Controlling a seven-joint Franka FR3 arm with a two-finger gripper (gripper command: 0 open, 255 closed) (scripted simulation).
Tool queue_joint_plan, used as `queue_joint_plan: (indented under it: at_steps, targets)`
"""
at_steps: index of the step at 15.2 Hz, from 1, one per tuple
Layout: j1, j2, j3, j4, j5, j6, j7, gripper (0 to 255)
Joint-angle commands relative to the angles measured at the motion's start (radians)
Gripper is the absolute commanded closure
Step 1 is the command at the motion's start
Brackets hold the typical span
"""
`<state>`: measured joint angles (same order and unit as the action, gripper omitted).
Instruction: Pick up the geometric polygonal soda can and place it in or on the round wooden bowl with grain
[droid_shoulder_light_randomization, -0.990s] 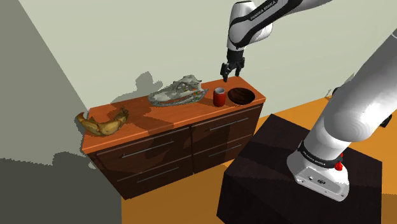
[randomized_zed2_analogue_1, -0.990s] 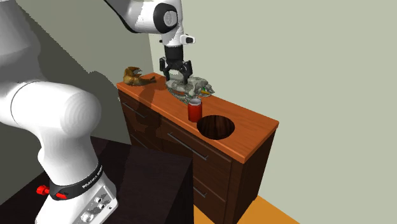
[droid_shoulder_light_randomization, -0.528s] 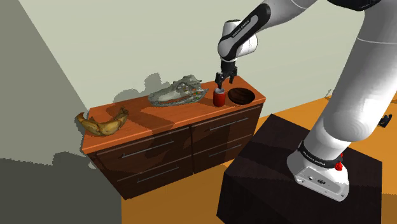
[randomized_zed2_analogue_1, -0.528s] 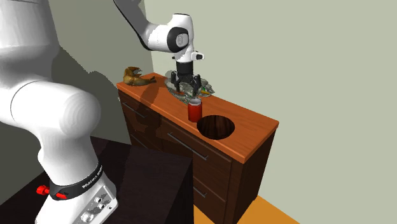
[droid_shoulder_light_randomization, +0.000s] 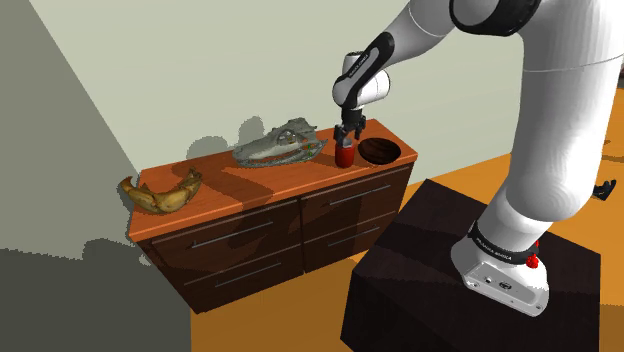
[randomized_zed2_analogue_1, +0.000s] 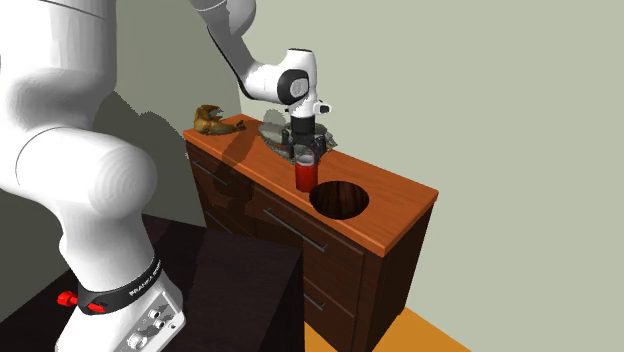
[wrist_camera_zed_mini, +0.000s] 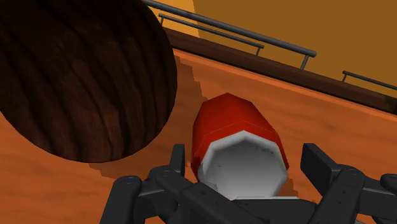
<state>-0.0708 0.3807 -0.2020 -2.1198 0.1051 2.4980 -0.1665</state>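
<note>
The soda can (wrist_camera_zed_mini: 236, 153) is a squat, faceted cylinder with flat red panels that meet in hard edges, and a pale grey polygonal top. It stands upright on the glossy orange-brown tabletop (droid_shoulder_light_randomization: 250, 183). The black end effector (randomized_zed2_analogue_1: 304, 153) hangs straight above it. Its blocky fingers (wrist_camera_zed_mini: 177, 159) are spread apart on either side of the can's upper rim, and in the wrist view a sliver of space shows on each side, so the can is straddled but not clasped. Just beside the can, on the shoulder view's right, sits the round bowl (wrist_camera_zed_mini: 76, 83), a deep, dark brown hollow with streaky wood grain running across its inner wall. The two are close but apart. The tabletop belongs to a dark wooden dresser (droid_shoulder_light_randomization: 250, 248) with slim grey bar handles (wrist_camera_zed_mini: 229, 28) on its drawers. On the shoulder view's left of the can lies a mottled grey-green skull-shaped object (droid_shoulder_light_randomization: 280, 143). Farther left is a curved, yellow-brown, lumpy piece (droid_shoulder_light_randomization: 160, 193).
</note>
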Motion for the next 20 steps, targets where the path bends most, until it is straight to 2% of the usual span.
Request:
queue_joint_plan:
  at_steps: [1,4,12,13,20]
  targets:
    - [-0.004,0.023,0.005,-0.004,0.008,0.027,-0.006,0]
    - [-0.009,0.052,0.011,-0.003,0.017,0.054,-0.012,0]
    - [-0.009,0.052,0.011,-0.003,0.017,0.054,-0.012,0]
    - [-0.009,0.052,0.011,-0.003,0.017,0.054,-0.012,255]
    - [-0.009,0.051,0.01,-0.003,0.017,0.053,-0.013,255]
